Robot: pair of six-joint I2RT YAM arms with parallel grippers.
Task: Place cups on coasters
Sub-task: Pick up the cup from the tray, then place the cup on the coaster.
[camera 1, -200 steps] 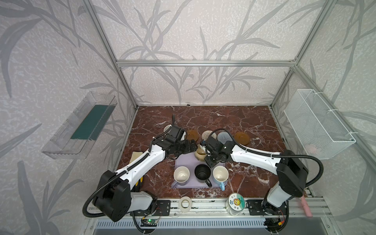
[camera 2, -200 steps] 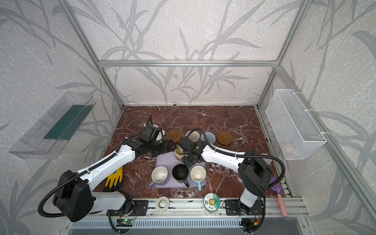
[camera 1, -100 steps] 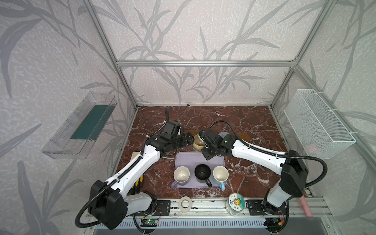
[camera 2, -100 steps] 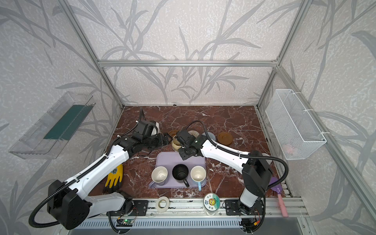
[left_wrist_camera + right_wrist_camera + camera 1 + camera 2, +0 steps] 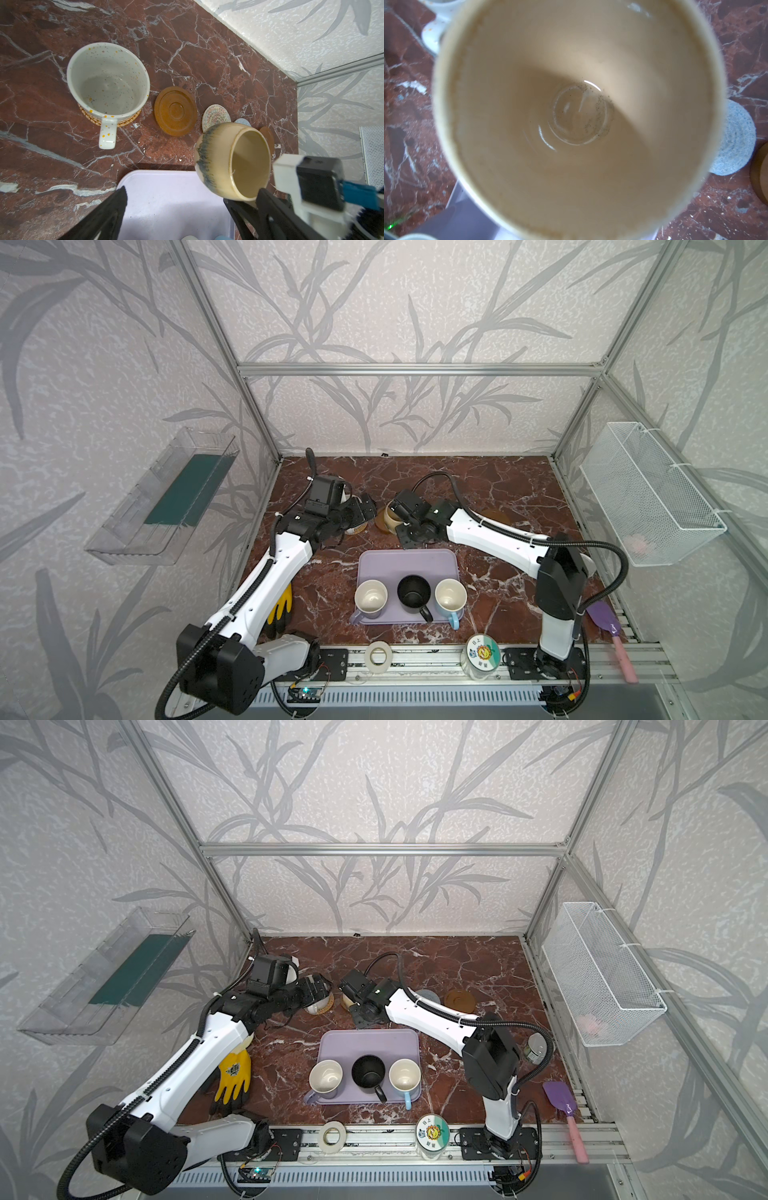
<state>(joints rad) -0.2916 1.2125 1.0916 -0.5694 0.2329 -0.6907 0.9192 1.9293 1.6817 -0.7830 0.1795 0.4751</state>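
Note:
A white speckled cup (image 5: 108, 83) stands on the tan rattan coaster (image 5: 126, 122) at the back left. My left gripper (image 5: 182, 214) is open and holds nothing; in a top view it (image 5: 368, 508) hovers just right of that cup (image 5: 356, 527). My right gripper (image 5: 400, 517) is shut on the rounded beige cup (image 5: 228, 158), which hangs tilted beyond the tray's far edge, close to a brown wooden coaster (image 5: 175, 111). The cup's inside (image 5: 577, 116) fills the right wrist view and hides the fingers. Further right lie a cream woven coaster (image 5: 216, 118), a grey-blue coaster (image 5: 426, 996) and another brown coaster (image 5: 459, 999).
The lavender tray (image 5: 407, 564) holds a lavender cup (image 5: 371, 599), a black cup (image 5: 413, 593) and a light blue cup (image 5: 451, 599) along its near edge. A yellow glove (image 5: 235, 1073), tape roll (image 5: 378, 655), lidded jar (image 5: 482, 653), tin can (image 5: 536, 1048) and purple spatula (image 5: 563, 1104) lie around.
My right gripper has lifted the beige cup off the far end of the tray and carried it back towards the coasters. My left arm has drawn back a little from the tray.

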